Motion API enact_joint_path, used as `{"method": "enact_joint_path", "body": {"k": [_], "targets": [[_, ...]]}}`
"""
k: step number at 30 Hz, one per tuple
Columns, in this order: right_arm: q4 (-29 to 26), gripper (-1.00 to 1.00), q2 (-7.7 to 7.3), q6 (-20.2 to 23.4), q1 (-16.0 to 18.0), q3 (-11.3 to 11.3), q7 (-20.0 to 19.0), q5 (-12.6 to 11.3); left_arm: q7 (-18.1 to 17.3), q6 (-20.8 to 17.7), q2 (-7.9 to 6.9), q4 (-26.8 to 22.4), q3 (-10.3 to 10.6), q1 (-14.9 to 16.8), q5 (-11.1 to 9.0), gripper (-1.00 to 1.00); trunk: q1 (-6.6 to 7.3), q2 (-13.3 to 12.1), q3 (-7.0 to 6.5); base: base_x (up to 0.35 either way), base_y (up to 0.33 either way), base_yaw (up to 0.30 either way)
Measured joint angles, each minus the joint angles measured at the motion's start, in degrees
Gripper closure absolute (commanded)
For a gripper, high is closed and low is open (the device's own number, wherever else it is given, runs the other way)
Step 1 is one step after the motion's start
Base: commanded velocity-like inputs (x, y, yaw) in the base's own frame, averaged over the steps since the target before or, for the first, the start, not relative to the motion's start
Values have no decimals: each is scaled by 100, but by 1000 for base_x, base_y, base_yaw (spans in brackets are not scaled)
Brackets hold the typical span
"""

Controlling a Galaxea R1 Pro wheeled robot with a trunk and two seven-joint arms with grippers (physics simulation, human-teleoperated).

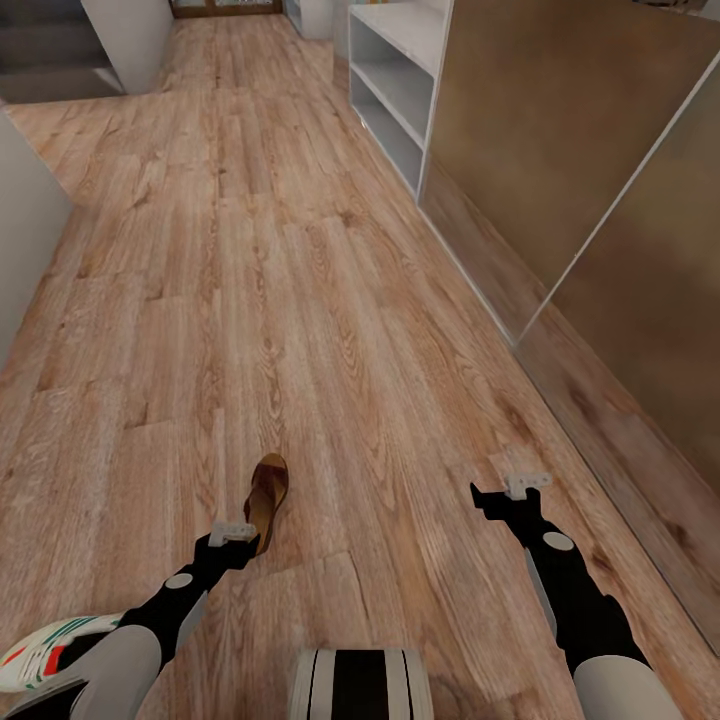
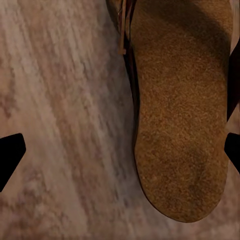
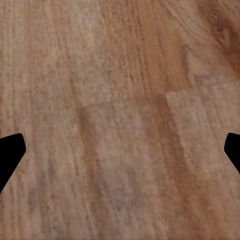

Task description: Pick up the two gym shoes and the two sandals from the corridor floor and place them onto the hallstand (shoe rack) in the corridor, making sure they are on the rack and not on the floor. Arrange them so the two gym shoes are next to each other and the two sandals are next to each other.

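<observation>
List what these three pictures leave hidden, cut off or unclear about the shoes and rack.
- Gym shoe, head view: cut by the frame edge, partly behind the left arm.
- Sandal, left wrist view: straps cut off by the edge.
- Grey shelf unit, head view: cropped at the top; which rack it is cannot be told.

A long corridor is seen, laid with light brown wood-plank flooring (image 1: pixel 300 300) marked by grain and knots. Brown panels (image 1: pixel 560 130) edged by pale strips are set along the right side. Grey-white walls (image 1: pixel 25 230) are seen at left.
</observation>
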State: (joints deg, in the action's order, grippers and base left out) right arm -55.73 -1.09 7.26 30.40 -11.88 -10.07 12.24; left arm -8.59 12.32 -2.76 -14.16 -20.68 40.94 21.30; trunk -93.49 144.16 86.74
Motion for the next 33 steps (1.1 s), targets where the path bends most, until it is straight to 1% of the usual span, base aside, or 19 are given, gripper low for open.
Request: {"method": "enact_joint_path", "body": {"k": [6,12,19,23,33], "targets": [[-4,-100,0,-2,0,1,-11,0,1,11,14,-8,12,5,6,-100,0,0,0,0,0,0],[-26,-100,-7,-4,0,1,-13,-1,8,20,23,-10,162,7,3,-100,0,0,0,0,0,0],[-39,-100,-8,-4,0,-6,-13,-1,11,22,40,-11,231,7,3,-100,0,0,0,0,0,-17],[-40,-100,-9,-4,-1,-7,-13,-1,13,23,47,-10,238,8,3,-100,0,0,0,0,0,-108],[-42,-100,-9,-4,-1,-8,-13,-1,15,23,47,-10,245,8,3,-100,0,0,0,0,0,-185]]}}
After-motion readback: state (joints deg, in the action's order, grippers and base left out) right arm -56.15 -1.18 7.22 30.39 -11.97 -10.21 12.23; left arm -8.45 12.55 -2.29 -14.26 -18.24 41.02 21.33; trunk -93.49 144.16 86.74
